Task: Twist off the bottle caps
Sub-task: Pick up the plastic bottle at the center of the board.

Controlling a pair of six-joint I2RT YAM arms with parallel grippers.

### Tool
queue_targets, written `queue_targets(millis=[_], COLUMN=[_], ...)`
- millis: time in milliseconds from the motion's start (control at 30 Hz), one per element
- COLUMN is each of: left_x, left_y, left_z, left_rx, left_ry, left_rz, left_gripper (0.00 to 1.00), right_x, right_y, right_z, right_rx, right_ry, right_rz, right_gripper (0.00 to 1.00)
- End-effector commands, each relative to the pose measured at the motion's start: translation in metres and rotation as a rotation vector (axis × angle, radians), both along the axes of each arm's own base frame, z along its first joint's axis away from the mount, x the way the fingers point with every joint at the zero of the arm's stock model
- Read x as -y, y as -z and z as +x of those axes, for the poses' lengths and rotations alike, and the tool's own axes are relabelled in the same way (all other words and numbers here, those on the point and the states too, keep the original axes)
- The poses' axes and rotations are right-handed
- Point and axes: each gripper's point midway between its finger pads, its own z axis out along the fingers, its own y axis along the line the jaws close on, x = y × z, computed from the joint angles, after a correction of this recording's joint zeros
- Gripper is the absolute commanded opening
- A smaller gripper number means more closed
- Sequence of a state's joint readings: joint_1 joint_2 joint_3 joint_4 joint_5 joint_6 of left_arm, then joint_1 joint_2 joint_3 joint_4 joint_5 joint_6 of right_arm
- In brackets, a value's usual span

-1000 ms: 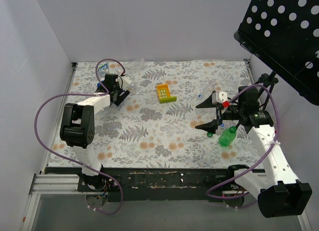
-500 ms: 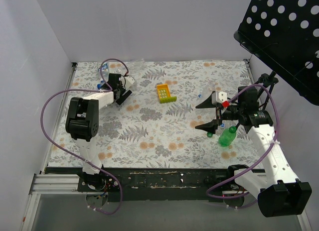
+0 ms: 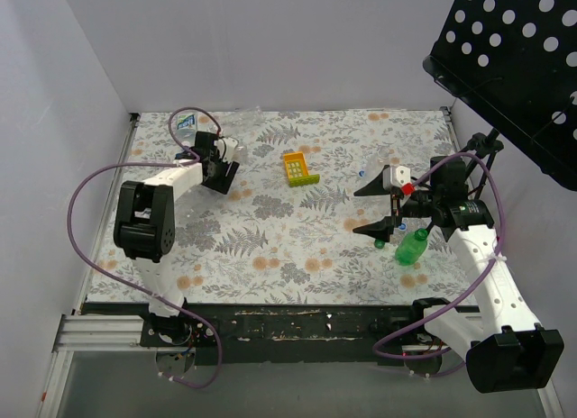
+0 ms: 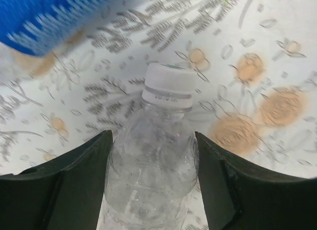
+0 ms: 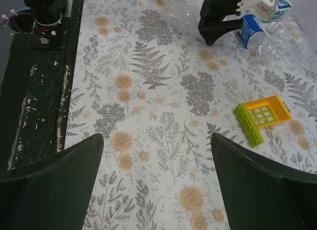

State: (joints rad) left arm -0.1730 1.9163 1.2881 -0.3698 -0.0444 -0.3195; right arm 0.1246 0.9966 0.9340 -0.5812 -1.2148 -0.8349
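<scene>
My left gripper (image 3: pixel 222 170) is shut on a clear bottle (image 4: pixel 151 175) at the back left of the table. Its fingers (image 4: pixel 74 185) press both sides of the body, and the white cap (image 4: pixel 168 84) is on the neck, pointing away from the wrist. My right gripper (image 3: pixel 357 211) is open and empty above the mat, also seen in the right wrist view (image 5: pixel 157 141). A green bottle (image 3: pixel 412 247) lies beside the right arm, with a loose green cap (image 3: pixel 380 244) next to it. A blue-labelled bottle (image 5: pixel 251 29) lies by the left gripper.
A yellow and green toy block (image 3: pixel 300 168) sits mid-table, also in the right wrist view (image 5: pixel 260 116). Another blue-labelled bottle (image 3: pixel 185 122) lies at the back left corner. Clear bottles (image 3: pixel 383 166) lie behind the right gripper. A black perforated panel (image 3: pixel 514 58) hangs at upper right.
My left arm's elbow swung out and back and the wrist shifted slightly right, and the gripper closed on the bottle. The right arm has not moved.
</scene>
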Motion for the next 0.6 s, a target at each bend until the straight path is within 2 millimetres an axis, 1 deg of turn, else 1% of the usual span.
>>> queue_targets(millis=[0,67,100,167,267,333,367,400,567], left_x=[0.026,0.037,0.044,0.054,0.074,0.090,0.099,0.110,0.157], left_y=[-0.041,-0.050,-0.059,-0.069,-0.098,-0.113,-0.119,-0.128,-0.142], left_z=[-0.034,-0.046,-0.050,-0.061,-0.074,-0.087,-0.094,-0.105,-0.151], left_rx=[-0.001,0.008,0.029,0.056,0.125,0.157,0.172,0.190,0.217], left_ry=[-0.052,-0.019,0.007,0.055,0.163,0.244,0.291,0.348,0.537], left_rz=[-0.204,-0.268,-0.296,-0.332,-0.403,-0.454,-0.478,-0.503,-0.553], left_gripper=[0.46,0.36,0.31,0.25,0.15,0.09,0.08,0.06,0.02], right_x=[0.001,0.002,0.002,0.003,0.003,0.000,-0.001,-0.003,-0.019], right_y=[-0.006,-0.009,-0.010,-0.013,-0.014,-0.013,-0.012,-0.014,-0.017], right_z=[-0.003,-0.001,-0.001,-0.001,-0.002,-0.002,-0.002,-0.002,-0.007], right_rx=[0.013,0.016,0.015,0.013,-0.011,-0.031,-0.037,-0.038,-0.085], right_ry=[0.001,0.013,0.019,0.024,0.025,0.020,0.022,0.021,-0.003], right_rz=[0.000,-0.009,-0.014,-0.027,-0.068,-0.106,-0.128,-0.143,-0.207], right_gripper=[0.97,0.97,0.97,0.97,0.97,0.96,0.95,0.95,0.95])
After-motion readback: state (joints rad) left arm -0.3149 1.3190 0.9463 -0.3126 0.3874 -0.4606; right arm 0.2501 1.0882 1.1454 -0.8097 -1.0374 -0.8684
